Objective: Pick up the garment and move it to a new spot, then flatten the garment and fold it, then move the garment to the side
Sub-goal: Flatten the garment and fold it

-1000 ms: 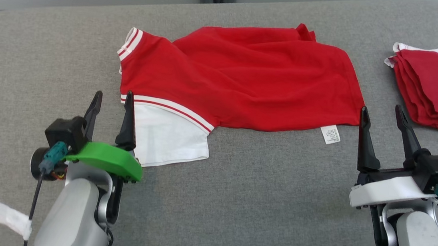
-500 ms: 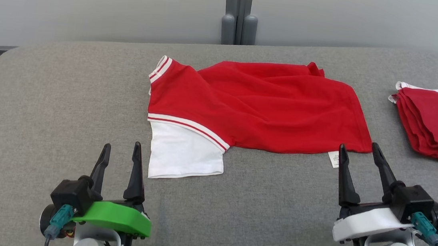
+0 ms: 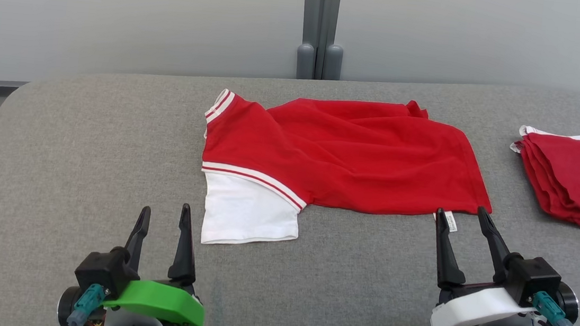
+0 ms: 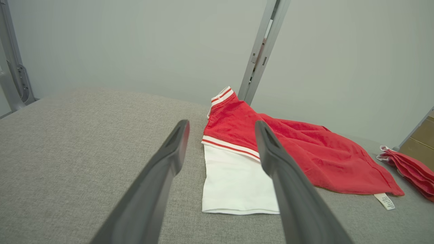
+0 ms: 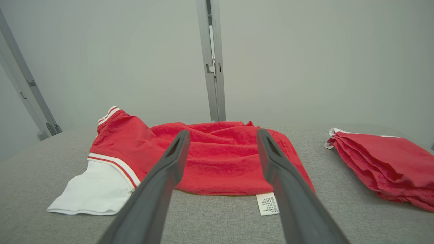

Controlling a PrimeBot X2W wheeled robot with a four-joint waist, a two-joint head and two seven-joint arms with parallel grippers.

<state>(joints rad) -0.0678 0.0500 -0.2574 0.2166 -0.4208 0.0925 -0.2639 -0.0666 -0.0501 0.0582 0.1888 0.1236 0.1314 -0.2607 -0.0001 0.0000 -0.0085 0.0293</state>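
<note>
The head camera has tipped up since a second ago, with far more of the pale wall (image 3: 124, 8) in shot, so the whole scene has slid down the picture. Against the cloth itself, though, the left gripper (image 3: 166, 207) has drawn back: its inner finger crossed the striped cuff before, and now it sits clear of the white sleeve (image 3: 248, 212), near its lower left corner. The right gripper (image 3: 461, 210) has shifted toward the middle, so the care label (image 3: 452, 221) now shows between its fingertips rather than to their left.

Both arms come in low from the near edge, fingers pointing away across the grey padded surface (image 3: 82, 164). Both pairs are spread wide, nothing held.

The garment (image 3: 354, 158) lies rumpled mid-surface, red body, hem to the robot's right. A stack of folded red cloth (image 3: 578, 177) rests well apart at far right.

In the right wrist view the label (image 5: 268, 204) carries lines of dark print, too small to read.
</note>
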